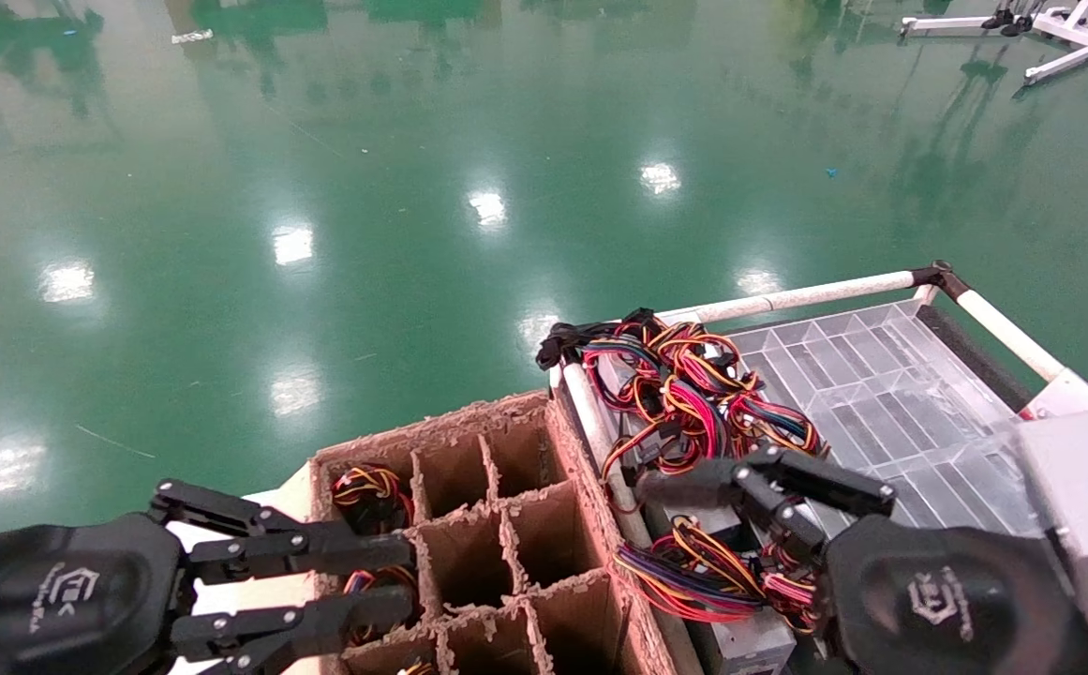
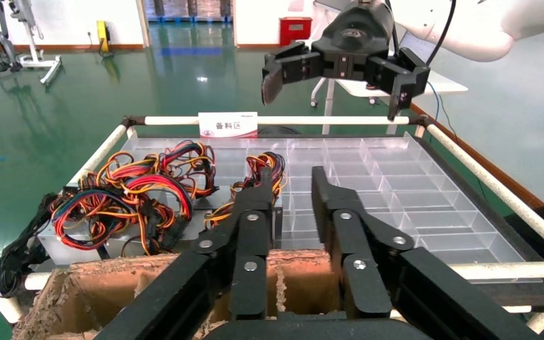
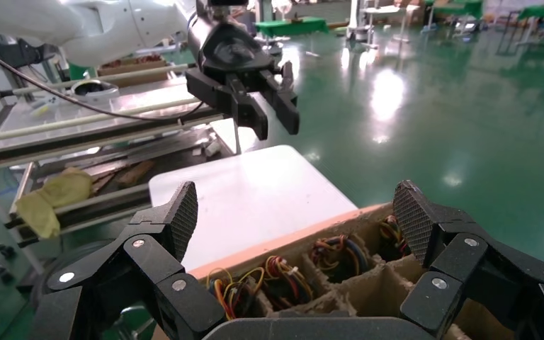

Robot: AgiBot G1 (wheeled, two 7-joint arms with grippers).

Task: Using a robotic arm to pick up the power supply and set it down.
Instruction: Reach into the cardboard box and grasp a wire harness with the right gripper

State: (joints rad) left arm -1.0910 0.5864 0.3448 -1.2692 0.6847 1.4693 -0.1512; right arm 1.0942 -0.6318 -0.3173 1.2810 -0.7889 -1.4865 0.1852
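The power supply (image 2: pixel 272 165) lies on the clear tray (image 2: pixel 411 191): a grey box under a looped bundle of red, yellow, orange and black wires, partly hidden behind my left fingers. The robotic arm, my right one with the silver-grey wrist block (image 1: pixel 1082 506), holds its right gripper (image 1: pixel 705 473) above the wired boxes at the tray's left side. Its jaws stand wide open with nothing between them (image 3: pixel 297 212). My left gripper (image 1: pixel 401 578) hangs over the left cells of the cardboard box, slightly open and empty (image 2: pixel 292 185).
The cardboard box (image 1: pixel 506 525) is split into cells; several hold wire bundles (image 3: pixel 255 283). More grey boxes with pink and blue wires (image 2: pixel 127 191) lie on the tray. White pipe rails (image 1: pixel 787 300) frame the tray. A white table (image 3: pixel 255 191) lies beyond the box.
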